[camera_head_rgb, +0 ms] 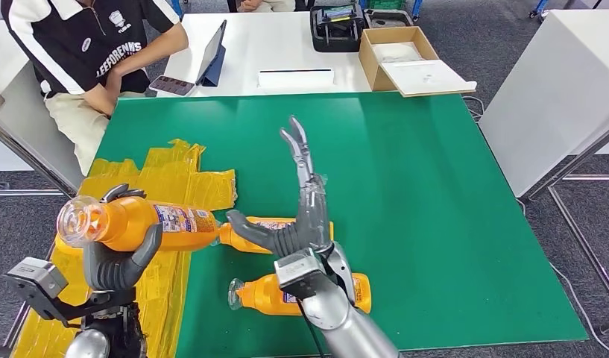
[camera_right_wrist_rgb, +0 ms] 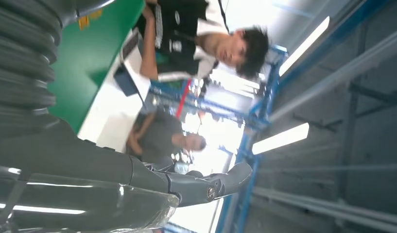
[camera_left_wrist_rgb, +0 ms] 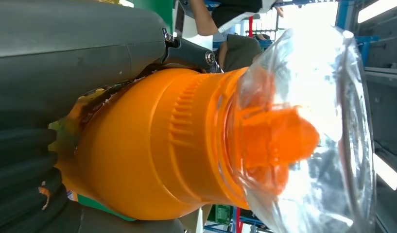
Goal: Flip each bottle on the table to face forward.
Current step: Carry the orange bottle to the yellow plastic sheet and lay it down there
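Head view: a green surface (camera_head_rgb: 435, 186) seen from above, with crumpled yellow sheeting (camera_head_rgb: 171, 175) along its left side. The left hand (camera_head_rgb: 118, 261) is at the lower left, its fingers wrapped around an orange bottle (camera_head_rgb: 141, 222) with a clear cap, held lifted on its side with the cap pointing left and the label facing up. A second orange bottle (camera_head_rgb: 245, 233) lies on the surface just right of it, partly hidden by the right hand (camera_head_rgb: 305, 216). That hand is raised above the surface with its fingers stretched forward and spread, its thumb out to the left, grasping nothing. A third orange bottle (camera_head_rgb: 267, 294) lies on its side near the front edge, cap to the left, partly under the right forearm. A seated person (camera_head_rgb: 100, 52) in a black and white shirt is at the far left corner. Behind the green surface are a tablet (camera_head_rgb: 212, 56), a black case (camera_head_rgb: 335, 26) and an open cardboard box (camera_head_rgb: 405, 60).

Left wrist view: very close on the held bottle's orange neck and clear cap (camera_left_wrist_rgb: 303, 131), with the dark thumb (camera_left_wrist_rgb: 65, 53) pressed along the bottle.

Right wrist view: the thumb (camera_right_wrist_rgb: 186, 182) extends free, touching nothing; the green surface, the person and ceiling lights lie beyond
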